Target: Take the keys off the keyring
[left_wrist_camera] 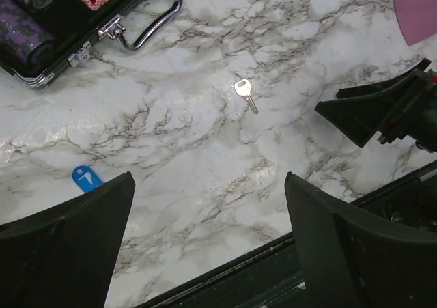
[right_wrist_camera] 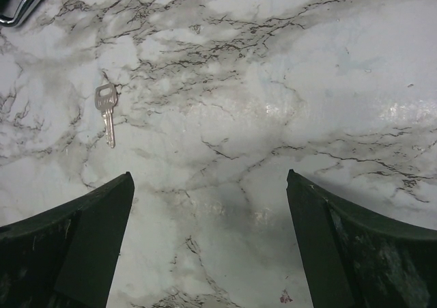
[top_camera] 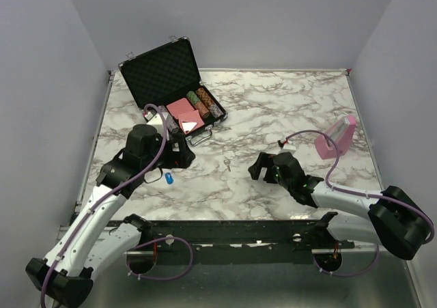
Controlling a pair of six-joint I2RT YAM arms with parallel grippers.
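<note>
One small silvery key lies alone on the marble table between the two arms. It shows in the left wrist view and in the right wrist view. A bright blue tag lies apart from it, by the left arm, and its edge shows beside the left finger. No ring is visible. My left gripper is open and empty, above the table left of the key. My right gripper is open and empty, right of the key.
An open black case with poker chips and cards stands at the back left; its handle points toward the key. A pink object lies at the right. The table's near edge runs just before the arm bases.
</note>
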